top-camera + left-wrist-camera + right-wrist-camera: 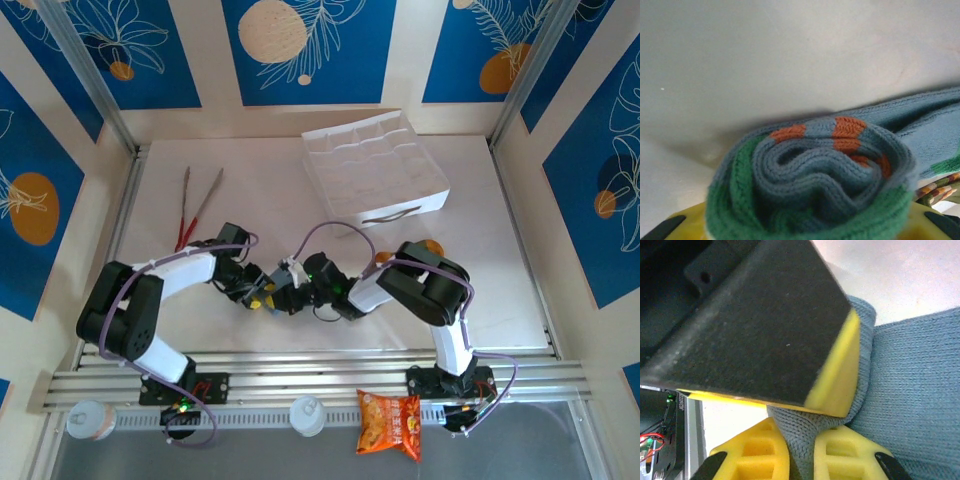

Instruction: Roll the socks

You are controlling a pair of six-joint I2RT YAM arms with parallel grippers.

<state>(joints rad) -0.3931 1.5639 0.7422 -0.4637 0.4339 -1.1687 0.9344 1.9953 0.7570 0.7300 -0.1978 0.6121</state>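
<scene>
Right pincer [800, 456] pinches the grey sock [910, 390] on the counter [480, 280]; left pincer [805, 227], mostly cropped, seemingly clamps its rolled end.

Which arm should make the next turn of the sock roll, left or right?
Left. The left claw grips the rolled end of the sock, so it can wind on. The right claw pinches the rolled part too.
</scene>
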